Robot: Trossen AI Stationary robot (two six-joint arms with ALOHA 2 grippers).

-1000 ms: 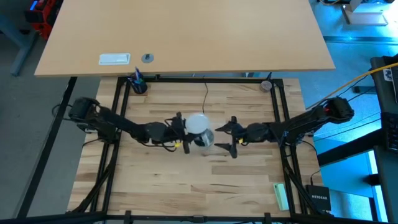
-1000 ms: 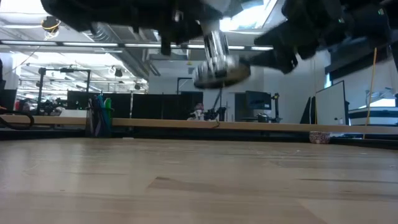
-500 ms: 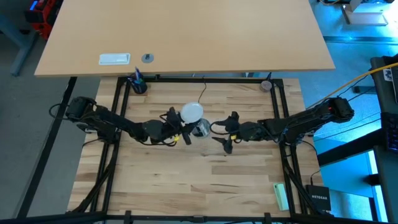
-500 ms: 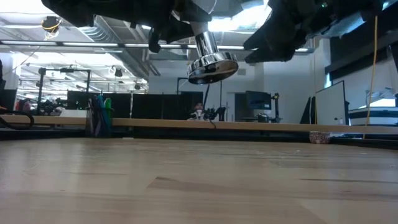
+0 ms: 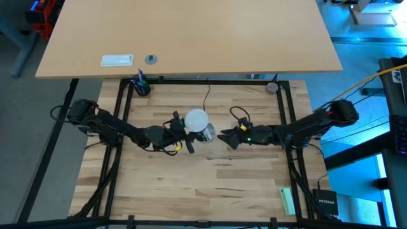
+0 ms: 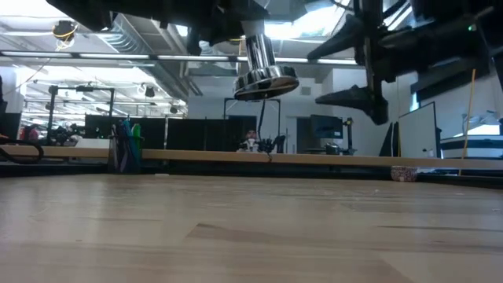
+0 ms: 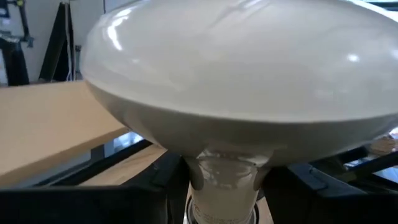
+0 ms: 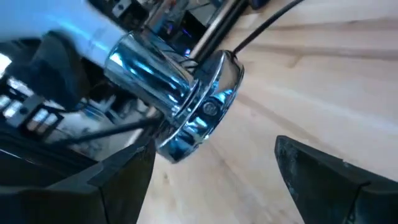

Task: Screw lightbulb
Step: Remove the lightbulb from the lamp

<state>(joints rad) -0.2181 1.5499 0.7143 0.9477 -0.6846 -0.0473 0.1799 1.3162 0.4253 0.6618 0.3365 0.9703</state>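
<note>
Fingers of the left gripper look clamped on the lightbulb at its narrow neck; the left wrist view shows dark finger bodies either side of the neck under the dome, tho the actual pad contact is hidden. Right gripper is spread wide w/ nothing between its fingers, sitting just beside the socket.

Bulb is held aloft over the middle of the wooden table, dome up. Chrome socket hangs from its base, flange down, clear of the tabletop in the low view, so base seems already seated in the socket to some degree; can't tell how many threads are engaged. Thin black cord runs off toward the far edge.

Handling, as a guess: bulb is light, rigid, smooth frosted shell, likely slippery and breakable if squeezed hard. Neck is the sensible hold, narrow and stiffer than the dome. Socket is hard polished metal, also slick; best taken on the cylindrical barrel above the flange, not the rim. Cord may twist or tug as the socket turns.

Pen cup sits at the far left corner, well apart.
</note>
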